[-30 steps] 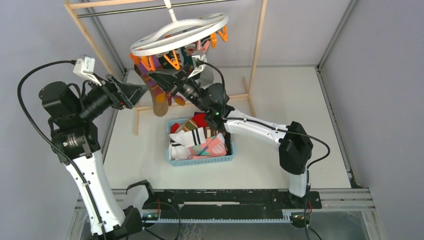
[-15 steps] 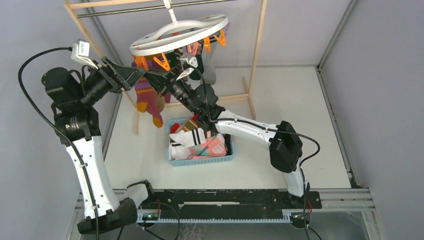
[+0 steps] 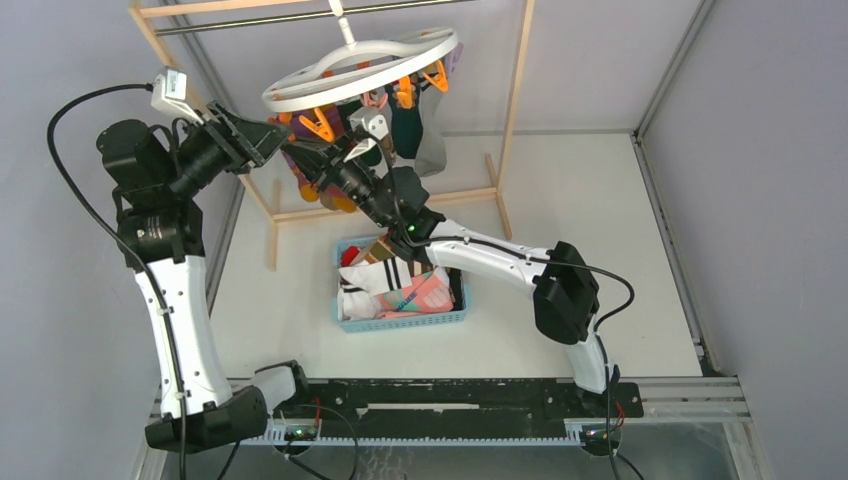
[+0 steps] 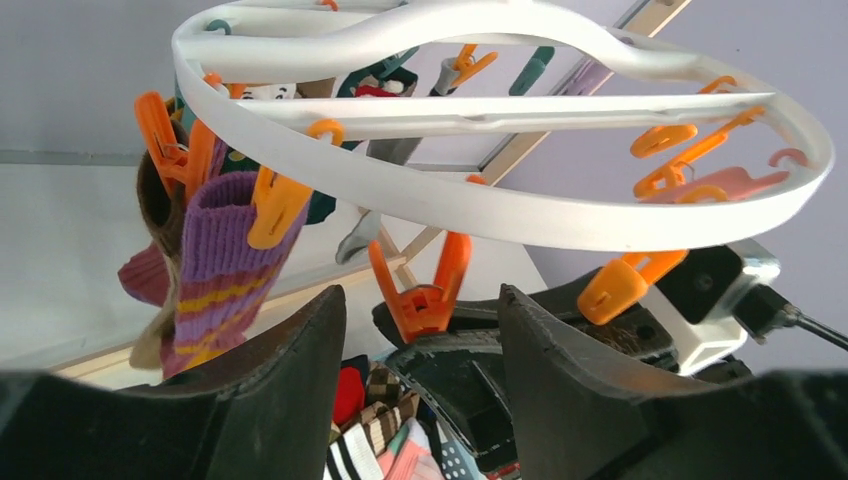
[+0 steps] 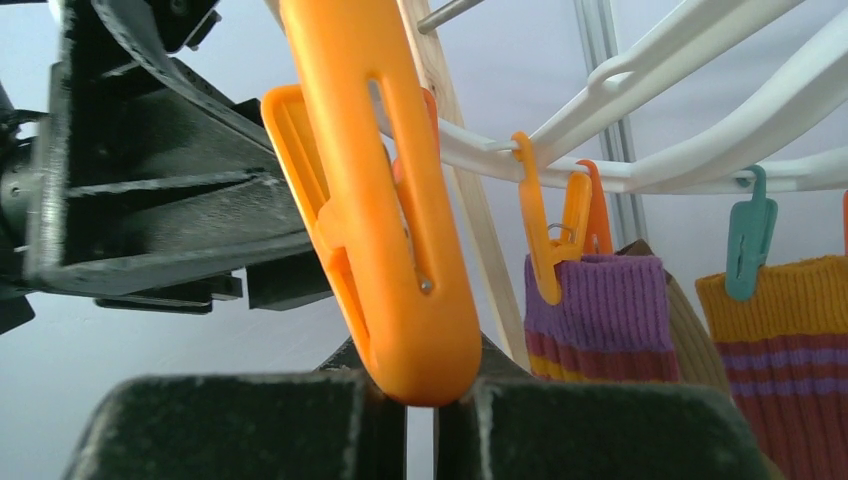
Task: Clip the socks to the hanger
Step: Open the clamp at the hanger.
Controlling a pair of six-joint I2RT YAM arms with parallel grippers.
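Observation:
The white ring hanger (image 3: 360, 62) hangs from the rack bar with orange and pink clips under it. A purple-orange striped sock (image 4: 225, 265) hangs from an orange clip (image 4: 275, 205); it also shows in the right wrist view (image 5: 595, 310). My left gripper (image 3: 272, 138) is open and empty just under the ring's left edge, its fingers (image 4: 290, 380) framing another orange clip (image 4: 425, 295). My right gripper (image 3: 302, 162) is shut to a thin gap, and that orange clip's (image 5: 390, 230) lower end rests against its fingertips (image 5: 250, 420). More socks (image 3: 390, 275) fill the basket.
The blue basket (image 3: 400, 323) stands on the table below the right arm. The light wooden rack frame (image 3: 515, 100) surrounds the hanger. Dark and grey socks (image 3: 415, 135) hang at the ring's far side. An orange-purple sock (image 5: 780, 330) hangs from a teal clip (image 5: 750, 235).
Both grippers have closed in under the ring's left edge. The ring has turned and its clips have shifted. The striped sock has swung left, then back right, and now sits behind the grippers.

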